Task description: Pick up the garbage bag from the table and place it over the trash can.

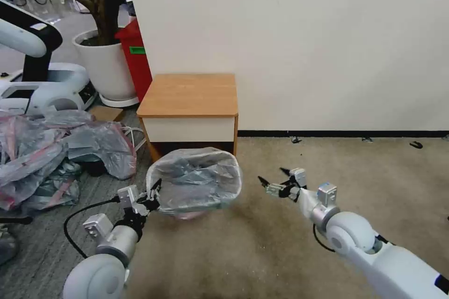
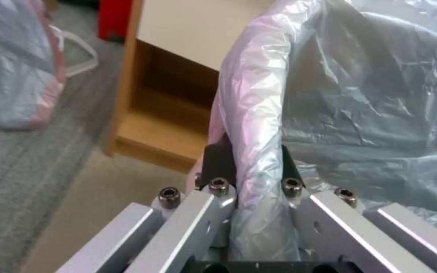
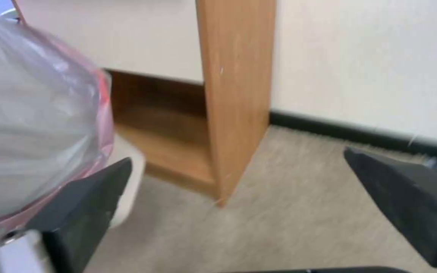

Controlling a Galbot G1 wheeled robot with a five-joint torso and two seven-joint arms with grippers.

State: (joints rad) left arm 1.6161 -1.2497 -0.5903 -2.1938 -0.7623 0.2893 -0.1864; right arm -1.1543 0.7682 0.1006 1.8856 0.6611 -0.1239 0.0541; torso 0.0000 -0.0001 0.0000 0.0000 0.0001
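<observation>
The garbage bag [image 1: 194, 180], crinkled grey plastic with a pink band, is stretched over the trash can, which my left gripper holds tilted above the carpet in front of the table [image 1: 187, 93]. The bag covers the can's rim; a strip of the can's white body [image 3: 127, 182] shows below the pink band. My left gripper [image 1: 152, 194] is at the can's left side, shut on the bag's rolled rim [image 2: 256, 125], with one black finger [image 2: 218, 159] on each side of it. My right gripper [image 1: 271, 174] hovers open just right of the can, nothing between its fingers [image 3: 415, 197].
A heap of similar grey-pink bags [image 1: 51, 149] lies on the floor to the left. Behind it stand a white plant pot [image 1: 105, 65], a red bin [image 1: 135, 56] and another robot [image 1: 32, 74]. Open carpet [image 1: 351, 163] stretches right of the can, up to the wall.
</observation>
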